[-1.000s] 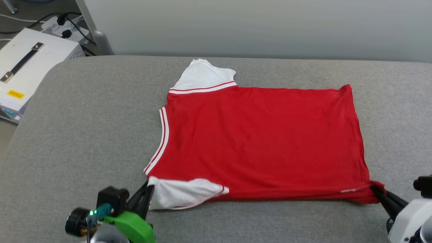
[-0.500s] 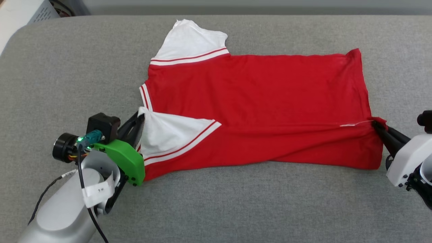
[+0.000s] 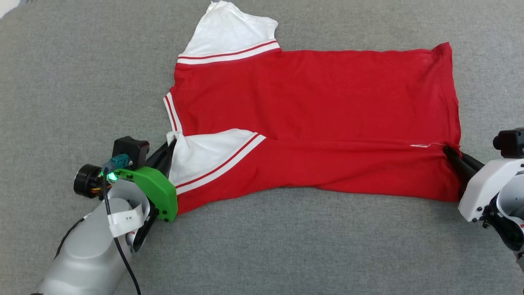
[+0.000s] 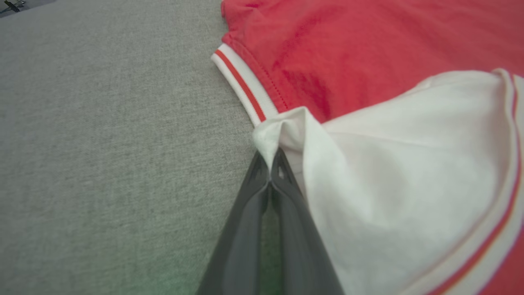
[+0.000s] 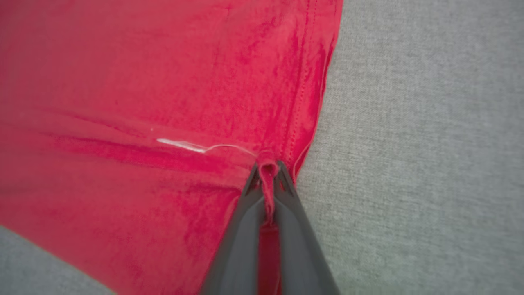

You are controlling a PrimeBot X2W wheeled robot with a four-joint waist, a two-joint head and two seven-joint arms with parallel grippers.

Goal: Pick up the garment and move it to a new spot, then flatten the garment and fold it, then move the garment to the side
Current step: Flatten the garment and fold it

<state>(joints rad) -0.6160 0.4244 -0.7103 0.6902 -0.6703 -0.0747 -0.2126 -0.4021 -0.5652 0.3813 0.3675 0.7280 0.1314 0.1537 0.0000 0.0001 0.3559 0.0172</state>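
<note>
At near left, a sleeve tip of the garment [image 3: 311, 98] is pinched in the closed left gripper [image 3: 171, 142]; at near right, its hem corner is clamped in the right gripper [image 3: 448, 150]. Beyond, it is spread flat on grey surface [image 3: 82, 73]; folding judged begun, side move outstanding

Bright, diffuse light is falling on the grey surface [image 3: 286, 246], leaving thin, soft shadows along the edges of the garment [image 3: 311, 102]. The head view is rendering sharply. Both wrist views are looking softer; the left gripper [image 4: 270, 159] is blurring toward the lens, and a green tint is spilling onto the surface beneath it.
</note>
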